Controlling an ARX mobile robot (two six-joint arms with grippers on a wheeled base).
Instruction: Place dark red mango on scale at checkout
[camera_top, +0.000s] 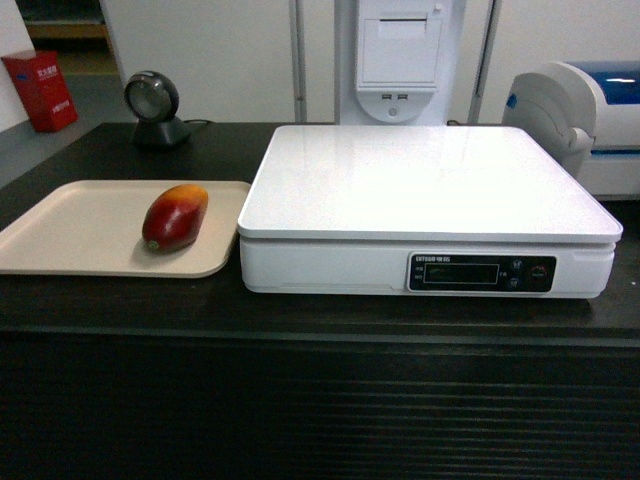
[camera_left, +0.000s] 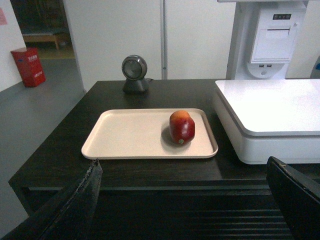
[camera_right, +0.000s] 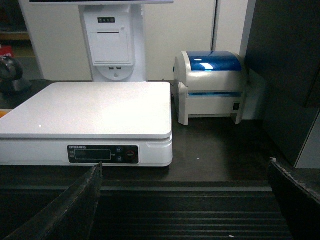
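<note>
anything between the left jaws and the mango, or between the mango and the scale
Nothing visible. The mango lies alone on the tray, with open counter before it. The scale sits right beside the tray, its platform bare.

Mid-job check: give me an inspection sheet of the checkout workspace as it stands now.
Surface: black checkout, ribbed front.
Job's things: dark red mango lying on beige tray, left of the scale; scale platform bare.
Clutter: barcode scanner; label printer right of scale.
Grippers: left gripper and right gripper open, empty, short of the counter.
Cables: one behind scanner.
Surroundings: receipt terminal; red box on floor.
</note>
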